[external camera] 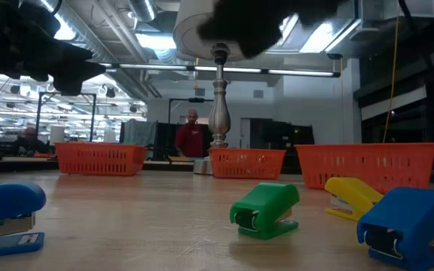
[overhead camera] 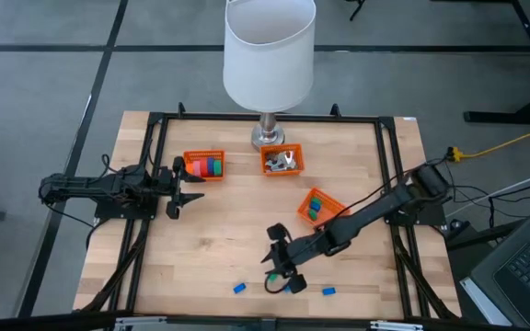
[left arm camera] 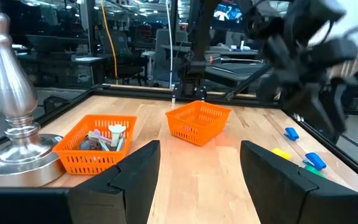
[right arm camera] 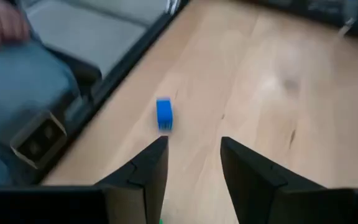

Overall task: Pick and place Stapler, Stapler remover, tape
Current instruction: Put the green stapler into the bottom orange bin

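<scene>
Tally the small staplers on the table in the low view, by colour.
Blue staplers: 2
Green stapler: 1
Yellow stapler: 1
Total: 4

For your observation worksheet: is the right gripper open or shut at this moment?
Open. The right gripper shows its two dark fingers apart with bare table between them, holding nothing; a small blue stapler lies ahead.

i count three orange baskets (overhead camera: pixel 203 165), three blue staplers (overhead camera: pixel 239 288), one green stapler (external camera: pixel 266 211), one yellow stapler (external camera: pixel 350 196), one lamp (overhead camera: pixel 269 55).
</scene>
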You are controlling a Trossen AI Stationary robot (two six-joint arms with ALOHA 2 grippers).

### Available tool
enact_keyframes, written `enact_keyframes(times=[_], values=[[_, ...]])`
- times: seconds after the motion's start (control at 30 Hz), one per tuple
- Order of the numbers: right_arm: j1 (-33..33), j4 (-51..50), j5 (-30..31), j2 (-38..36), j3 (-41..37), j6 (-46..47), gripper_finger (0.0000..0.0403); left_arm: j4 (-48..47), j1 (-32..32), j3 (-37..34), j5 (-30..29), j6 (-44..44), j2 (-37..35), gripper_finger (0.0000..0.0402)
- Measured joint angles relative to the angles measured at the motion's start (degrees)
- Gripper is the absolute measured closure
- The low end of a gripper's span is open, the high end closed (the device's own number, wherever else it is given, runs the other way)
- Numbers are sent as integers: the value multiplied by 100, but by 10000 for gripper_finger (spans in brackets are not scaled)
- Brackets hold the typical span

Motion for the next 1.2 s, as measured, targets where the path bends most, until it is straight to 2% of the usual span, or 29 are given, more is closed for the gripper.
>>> enact_keyframes(times=[0.23, 0.47, 0.6, 0.8, 0.9, 1.2], values=[[1, -312, -11, 431, 325, 87, 253, 2, 0, 0, 0, 0, -1, 183], [6, -1551, 13, 597, 1129, 115, 247, 2, -2, 0, 0, 0, -2, 183], [3, -1660, 15, 614, 1261, 340, 215, 2, -2, 2, 0, 0, 0, 183], [3, -1797, -13, 621, 1233, 851, 146, 2, -2, 1, 0, 0, -2, 183], [4, -1780, -11, 632, 1233, 823, 124, 3, -2, 0, 0, 0, -2, 183], [193, -2339, -18, 845, 1231, -37, 125, -35, 0, 2, 0, 0, 0, 183]])
